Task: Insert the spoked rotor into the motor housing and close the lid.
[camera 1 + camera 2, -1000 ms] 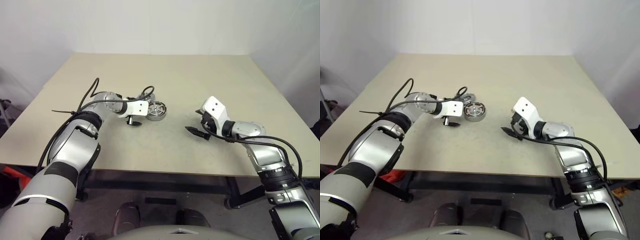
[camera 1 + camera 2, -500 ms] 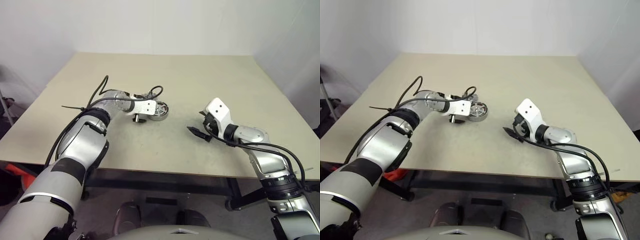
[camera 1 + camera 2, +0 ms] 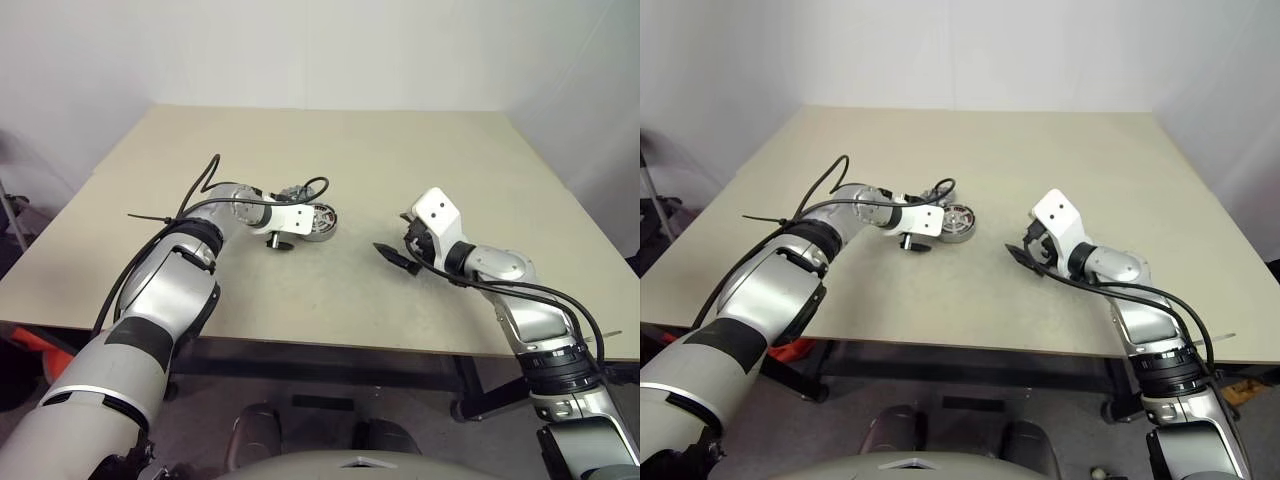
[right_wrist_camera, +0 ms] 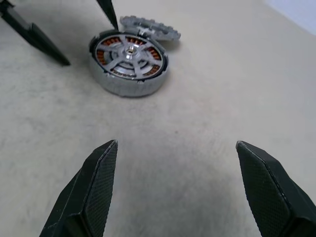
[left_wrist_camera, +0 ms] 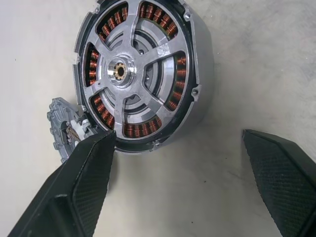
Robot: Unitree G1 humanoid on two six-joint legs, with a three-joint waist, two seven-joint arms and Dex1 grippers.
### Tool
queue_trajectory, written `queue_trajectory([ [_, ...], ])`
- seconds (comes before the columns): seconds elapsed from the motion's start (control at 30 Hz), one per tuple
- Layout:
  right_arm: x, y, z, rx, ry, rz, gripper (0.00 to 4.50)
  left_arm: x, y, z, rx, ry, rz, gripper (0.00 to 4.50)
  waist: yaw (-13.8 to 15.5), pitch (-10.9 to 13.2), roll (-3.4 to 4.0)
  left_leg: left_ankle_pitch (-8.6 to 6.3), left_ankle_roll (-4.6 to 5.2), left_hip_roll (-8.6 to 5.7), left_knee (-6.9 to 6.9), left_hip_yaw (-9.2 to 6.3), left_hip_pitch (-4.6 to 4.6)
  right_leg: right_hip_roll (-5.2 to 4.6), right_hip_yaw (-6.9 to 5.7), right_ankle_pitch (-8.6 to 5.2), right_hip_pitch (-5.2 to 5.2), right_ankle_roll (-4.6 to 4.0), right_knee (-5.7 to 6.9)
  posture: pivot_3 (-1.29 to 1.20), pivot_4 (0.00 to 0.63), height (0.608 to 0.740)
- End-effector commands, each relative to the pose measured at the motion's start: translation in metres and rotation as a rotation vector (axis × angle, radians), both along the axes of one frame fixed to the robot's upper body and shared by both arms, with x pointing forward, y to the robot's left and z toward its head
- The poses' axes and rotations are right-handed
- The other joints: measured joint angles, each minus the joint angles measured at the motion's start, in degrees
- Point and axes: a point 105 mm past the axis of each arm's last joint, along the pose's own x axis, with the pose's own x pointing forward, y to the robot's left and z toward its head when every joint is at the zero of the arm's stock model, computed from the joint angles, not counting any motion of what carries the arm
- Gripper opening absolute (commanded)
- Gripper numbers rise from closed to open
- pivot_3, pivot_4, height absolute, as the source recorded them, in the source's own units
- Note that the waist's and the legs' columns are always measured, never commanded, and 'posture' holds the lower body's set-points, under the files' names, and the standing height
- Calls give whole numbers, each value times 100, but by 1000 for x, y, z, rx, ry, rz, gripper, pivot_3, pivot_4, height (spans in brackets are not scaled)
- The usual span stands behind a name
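Note:
The motor housing (image 5: 197,64) is a squat silver cup with copper windings, standing on the table left of centre (image 3: 318,222). The spoked rotor (image 5: 129,74) sits inside it, silver spokes and hub facing up. The lid (image 4: 150,24), a flat grey disc, lies against the housing's far side, partly hidden in the left wrist view behind a finger. My left gripper (image 5: 176,134) is open just short of the housing, one fingertip by the lid, nothing held. My right gripper (image 3: 392,255) hovers open and empty to the right, pointing toward the housing.
The beige table (image 3: 400,150) has bare surface between the housing and my right gripper. A black cable (image 3: 205,180) loops off my left forearm above the table. White walls stand behind the table's far edge.
The camera has shifted slightly. Both grippers stay open in about the same places, and the housing, rotor and lid have not moved.

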Motion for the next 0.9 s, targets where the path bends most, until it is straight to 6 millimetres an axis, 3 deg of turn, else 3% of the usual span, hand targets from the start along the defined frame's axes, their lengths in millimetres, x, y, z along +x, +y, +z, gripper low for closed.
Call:
queue_trajectory([
  [0.03,3,-1,23,25,-81,-7,4332,-1,-1,0,13,14,-11,4314,0,0,0,0,0,0,0,0,0,0,0,0,0,0,0,0,0,740],
  [0.9,-18,0,19,76,-95,-90,4332,5,-12,30,172,-93,-143,4314,7,1,-1,0,0,-1,-2,-42,-1,-1,-1,0,0,2,-4,0,0,740],
])
